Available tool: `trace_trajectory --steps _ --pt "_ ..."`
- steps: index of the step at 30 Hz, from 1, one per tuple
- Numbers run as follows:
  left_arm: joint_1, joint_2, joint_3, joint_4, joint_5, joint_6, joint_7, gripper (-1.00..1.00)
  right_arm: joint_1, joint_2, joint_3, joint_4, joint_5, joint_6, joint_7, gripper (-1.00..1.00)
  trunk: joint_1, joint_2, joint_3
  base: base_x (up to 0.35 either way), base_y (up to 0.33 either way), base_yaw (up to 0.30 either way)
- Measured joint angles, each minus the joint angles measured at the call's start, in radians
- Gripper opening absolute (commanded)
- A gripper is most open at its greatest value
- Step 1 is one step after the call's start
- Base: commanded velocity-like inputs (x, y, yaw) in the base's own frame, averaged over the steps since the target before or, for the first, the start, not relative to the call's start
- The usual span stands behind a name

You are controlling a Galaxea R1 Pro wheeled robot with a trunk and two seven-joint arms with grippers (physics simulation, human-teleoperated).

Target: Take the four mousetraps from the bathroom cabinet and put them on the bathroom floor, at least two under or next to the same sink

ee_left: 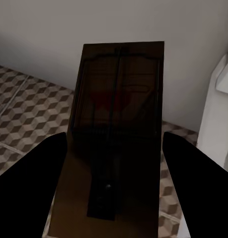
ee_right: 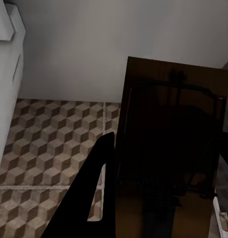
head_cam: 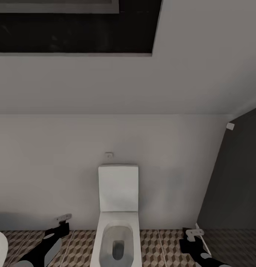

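Left gripper [ee_left: 114,163] clamps a flat brown wooden mousetrap w/ dark wire [ee_left: 119,114]; right gripper [ee_right: 158,198] prob. grips a second trap [ee_right: 173,144], one finger hidden. Both above cube-patterned tile floor [ee_right: 49,144]. Risk: dropped near white toilet [head_cam: 118,207], not sink.

toilet [head_cam: 117,222] stands on bathroom floor [head_cam: 157,244], between both arms.

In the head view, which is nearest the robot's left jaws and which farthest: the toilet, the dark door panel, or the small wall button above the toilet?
1. Toilet, just right of the left gripper.
2. Wall button, higher up, above the toilet lid.
3. Dark door panel, far right, beyond the right gripper.
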Motion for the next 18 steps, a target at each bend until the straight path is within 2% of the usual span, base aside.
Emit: trace_trajectory --steps 6,10,15,18 --pt "0.000 0.015 0.003 -0.002 -0.002 0.006 0.011 -1.00 0.000 0.005 0.006 -0.009 0.005 0.001 -0.006 -1.00 0.023 -0.042 -0.019 0.000 0.000 0.000" --pt "0.000 0.017 0.002 -0.002 -0.001 0.006 0.032 -1.00 -0.001 0.006 0.007 -0.091 0.003 0.011 -0.007 -1.00 0.038 -0.070 -0.031 0.000 0.000 0.000" --pt "0.000 0.012 0.002 -0.002 -0.001 0.006 0.037 -1.00 -0.005 0.008 0.007 -0.149 0.000 0.109 -0.006 -1.00 0.058 -0.105 -0.047 0.000 0.000 0.000" --pt "0.000 0.010 0.002 -0.002 -0.001 0.003 0.037 -1.00 -0.005 0.021 0.007 -0.156 0.001 0.139 -0.006 -1.00 0.069 -0.126 -0.057 0.000 0.000 0.000"
